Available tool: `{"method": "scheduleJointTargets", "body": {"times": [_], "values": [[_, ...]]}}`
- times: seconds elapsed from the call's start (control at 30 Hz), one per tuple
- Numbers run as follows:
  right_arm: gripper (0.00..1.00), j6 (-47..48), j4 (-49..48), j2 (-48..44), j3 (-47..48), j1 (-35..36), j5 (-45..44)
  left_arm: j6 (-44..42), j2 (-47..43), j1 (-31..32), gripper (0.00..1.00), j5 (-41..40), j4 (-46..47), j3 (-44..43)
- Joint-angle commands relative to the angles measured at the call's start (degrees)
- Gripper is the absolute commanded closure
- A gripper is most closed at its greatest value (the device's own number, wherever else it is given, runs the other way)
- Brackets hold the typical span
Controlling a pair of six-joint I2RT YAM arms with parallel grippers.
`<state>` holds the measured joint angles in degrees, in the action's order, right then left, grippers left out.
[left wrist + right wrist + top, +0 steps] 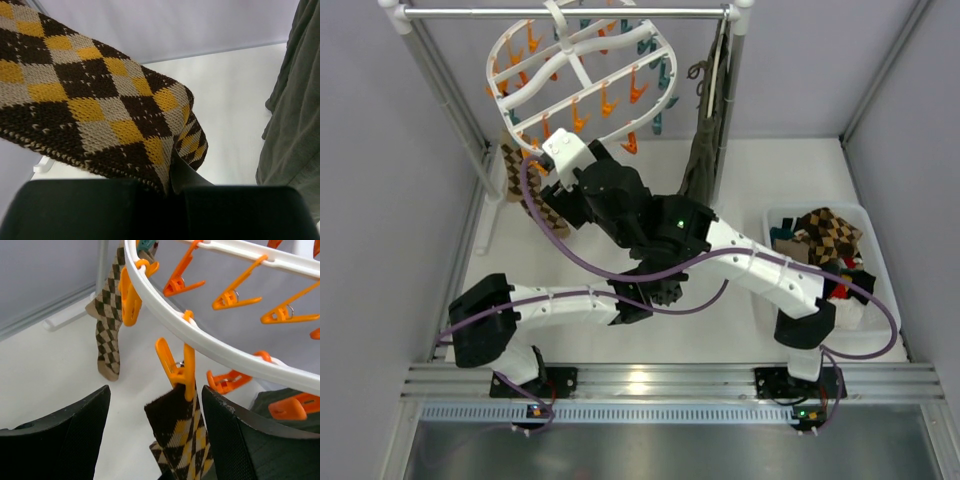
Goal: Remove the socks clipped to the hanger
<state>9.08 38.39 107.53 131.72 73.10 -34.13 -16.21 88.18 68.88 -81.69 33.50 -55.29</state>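
Your right gripper (pixel 156 395) stands wide around the clip (pixel 176 372) pinning a sock (pixel 172 432) to the hanger (pixel 215 345). Your left gripper (pixel 172 187) pinches the sock.

The place is a robotics lab test cell. Plain grey partition walls (pixel 380 200) box in a bare white counter (pixel 770 180). Two robot arms (pixel 760 270) trailing purple cables (pixel 582 258) are bolted to an aluminium rail (pixel 660 380) along its near edge. The laundry looks staged for a trial. A white pipe frame (pixel 444 90) carries a clip hanger (pixel 582 72) with argyle socks (pixel 107 315), and a plastic bin (pixel 875 255) of clothes sits to one side.
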Motion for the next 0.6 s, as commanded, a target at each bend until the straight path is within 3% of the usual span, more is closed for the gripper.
{"method": "scheduleJointTargets", "body": {"times": [0.0, 0.57], "values": [[0.3, 4.9, -6.3, 2.0, 3.6, 1.0, -1.7, -0.4, -1.3, 0.5, 1.0, 0.9, 3.2, -0.3], [0.36, 7.4, -11.2, 5.0, 4.7, -5.0, 2.8, 0.5, -3.4, 0.6, 1.0, 2.8, 3.1, 1.1]]}}
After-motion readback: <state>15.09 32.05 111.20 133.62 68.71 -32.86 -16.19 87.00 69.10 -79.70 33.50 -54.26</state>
